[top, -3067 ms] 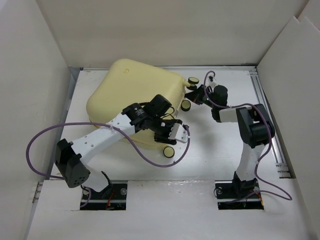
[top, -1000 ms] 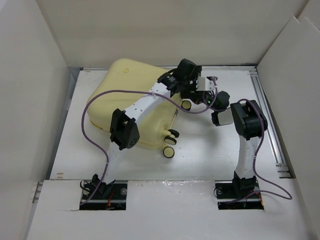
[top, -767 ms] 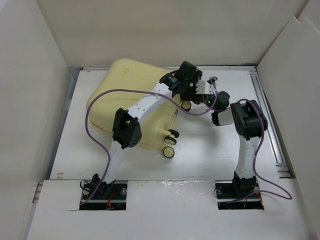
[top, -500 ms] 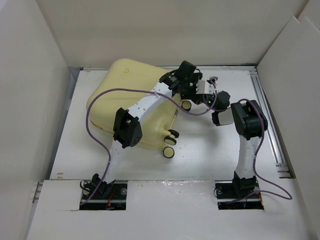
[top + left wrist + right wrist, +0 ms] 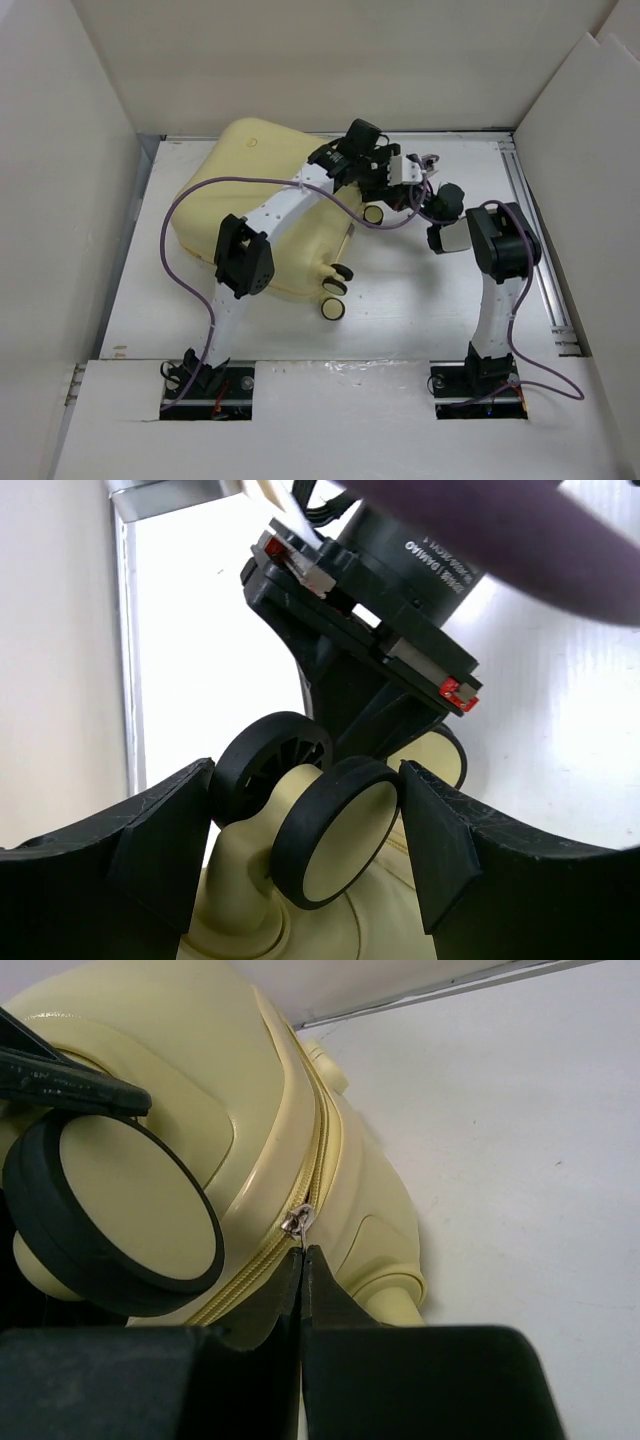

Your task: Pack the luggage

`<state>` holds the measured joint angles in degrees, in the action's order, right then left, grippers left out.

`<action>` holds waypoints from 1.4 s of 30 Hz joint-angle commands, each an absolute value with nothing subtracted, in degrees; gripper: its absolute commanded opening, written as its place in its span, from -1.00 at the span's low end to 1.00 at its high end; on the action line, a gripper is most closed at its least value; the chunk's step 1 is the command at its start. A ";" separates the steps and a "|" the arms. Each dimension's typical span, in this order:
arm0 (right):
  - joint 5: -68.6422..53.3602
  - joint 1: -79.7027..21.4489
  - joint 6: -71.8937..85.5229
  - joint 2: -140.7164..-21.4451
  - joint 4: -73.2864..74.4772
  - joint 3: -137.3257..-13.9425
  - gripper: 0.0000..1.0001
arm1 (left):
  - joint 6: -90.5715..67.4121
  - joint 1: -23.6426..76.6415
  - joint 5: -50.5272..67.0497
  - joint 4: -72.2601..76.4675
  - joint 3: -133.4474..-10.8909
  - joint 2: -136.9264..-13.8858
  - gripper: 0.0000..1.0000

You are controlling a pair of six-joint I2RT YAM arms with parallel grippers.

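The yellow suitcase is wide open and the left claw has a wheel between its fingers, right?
No, the suitcase is closed, shells zipped together in the right wrist view. The left gripper does have a wheel between its fingers.

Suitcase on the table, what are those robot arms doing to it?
Both arms are busy at one wheeled corner of the closed yellow suitcase. The left end effector is closed on a double wheel. The right end effector is pinched shut right under the zipper pull. It is not clear if it has hold of the pull. The zipper looks closed there.
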<state>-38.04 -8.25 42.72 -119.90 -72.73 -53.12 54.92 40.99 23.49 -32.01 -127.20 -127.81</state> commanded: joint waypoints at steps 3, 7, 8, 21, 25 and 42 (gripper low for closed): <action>-35.68 -4.92 40.25 -118.04 -72.32 -53.88 -1.00 | 50.27 37.62 27.06 -45.60 -126.99 -121.99 -1.00; -36.21 -6.15 39.73 -116.81 -72.95 -51.69 -1.00 | 54.75 37.62 29.87 -52.20 -125.61 -121.04 -1.00; -36.21 -6.15 39.20 -116.81 -73.82 -51.68 -1.00 | 55.54 37.62 29.88 -53.77 -124.46 -120.24 -1.00; -36.21 -13.26 37.44 -117.33 -73.30 -51.41 -1.00 | 66.36 41.21 30.58 -60.73 -100.12 -101.79 -1.00; -35.07 -16.96 35.86 -118.03 -71.63 -52.90 -1.00 | 67.59 44.38 31.81 -60.73 -94.05 -97.74 -1.00; -30.76 -21.88 26.98 -117.77 -51.86 -64.78 -1.00 | 42.76 45.89 31.40 -52.31 -110.01 -93.61 0.27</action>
<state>-37.32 -22.24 30.50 -119.28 -53.98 -63.51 55.00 48.58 32.08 -55.77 -99.15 -97.78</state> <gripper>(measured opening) 0.010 0.612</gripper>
